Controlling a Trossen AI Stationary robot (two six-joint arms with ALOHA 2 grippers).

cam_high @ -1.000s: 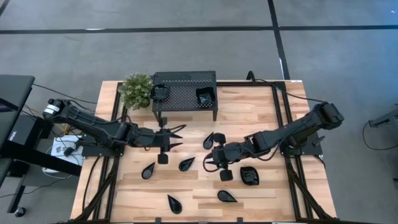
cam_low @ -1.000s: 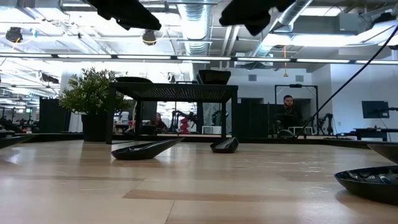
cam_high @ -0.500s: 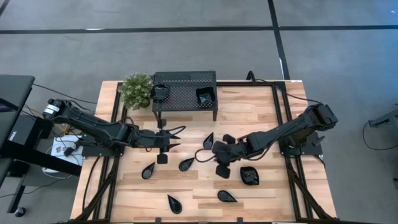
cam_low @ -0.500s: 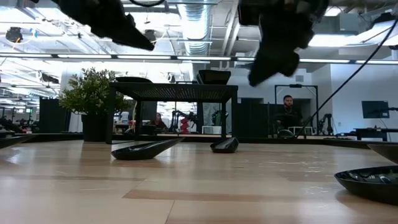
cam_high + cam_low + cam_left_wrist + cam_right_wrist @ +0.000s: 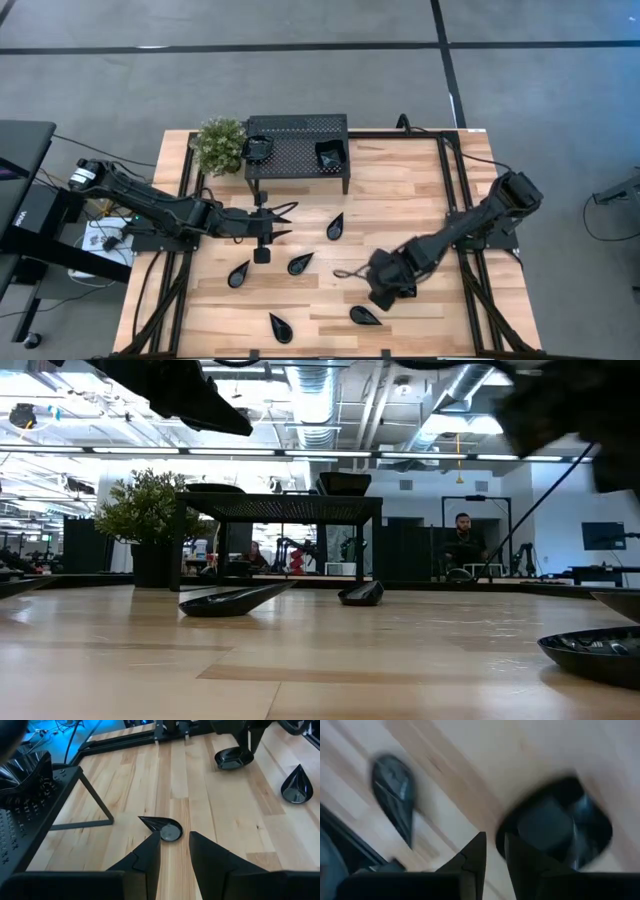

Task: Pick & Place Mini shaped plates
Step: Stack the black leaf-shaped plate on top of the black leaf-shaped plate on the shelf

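Several glossy black teardrop mini plates lie on the wooden table (image 5: 420, 200), among them ones at mid-table (image 5: 335, 226), (image 5: 300, 264) and near the front (image 5: 365, 316). My left gripper (image 5: 281, 222) hovers open by the rack; the left wrist view has a teardrop plate (image 5: 162, 827) just past its fingertips (image 5: 175, 845). My right gripper (image 5: 389, 285) hangs at front right, fingers a narrow gap apart and empty. Its wrist view shows a squarish plate (image 5: 555, 830) and a teardrop plate (image 5: 395, 790) below. My right arm hides that squarish plate in the high view.
A black perforated rack (image 5: 297, 128) at the back carries two plates (image 5: 259, 149) (image 5: 329, 153). A green potted plant (image 5: 219, 145) stands left of it. Black frame rails (image 5: 450, 170) edge the table. A person (image 5: 462, 540) sits far behind in the room.
My right gripper has swung from mid-table toward the front right, ending over the squarish plate. The left arm has lowered slightly.
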